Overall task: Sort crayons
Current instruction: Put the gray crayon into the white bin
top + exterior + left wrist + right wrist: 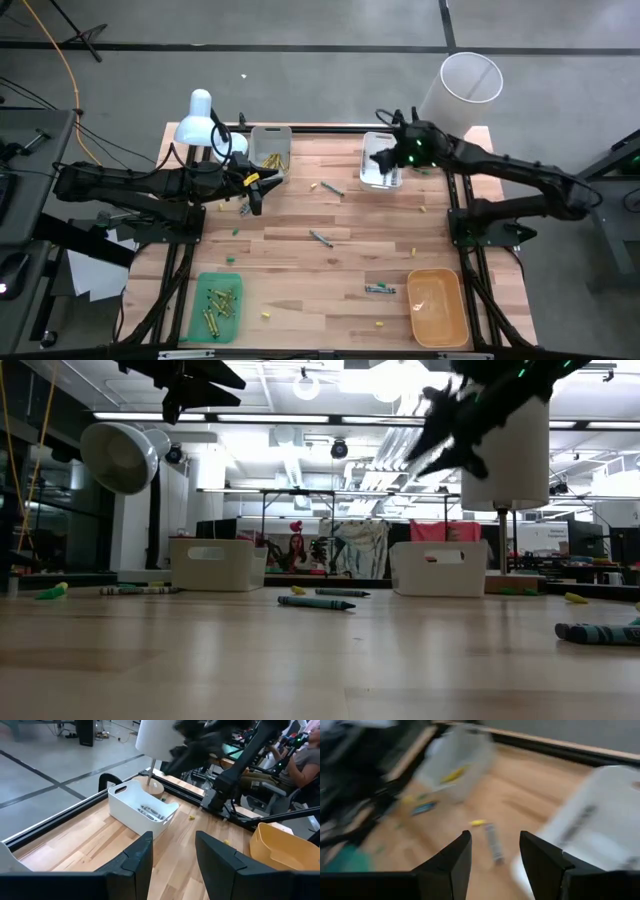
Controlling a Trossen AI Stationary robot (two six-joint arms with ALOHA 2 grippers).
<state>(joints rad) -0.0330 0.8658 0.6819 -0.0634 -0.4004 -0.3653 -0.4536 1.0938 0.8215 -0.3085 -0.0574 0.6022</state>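
Note:
Loose crayons lie flat on the wooden table: a grey one (pixel 331 188), another grey one (pixel 320 237), a teal pair (pixel 380 289) and small yellow ones (pixel 267 313). Grey crayons lie in the far right white bin (pixel 380 172), yellow ones in the far left white bin (pixel 270 150), and green-yellow ones in the green tray (pixel 215 305). My right gripper (pixel 495 837) hangs open and empty above the right bin (pixel 600 820). My left gripper (pixel 172 837) stands open and empty in the air beside the left bin.
An orange tray (pixel 437 305) sits at the near right. A white desk lamp (pixel 200 120) stands at the far left corner, and a tall white shade (pixel 465 85) on a wooden foot behind the right bin. Black rails frame the table.

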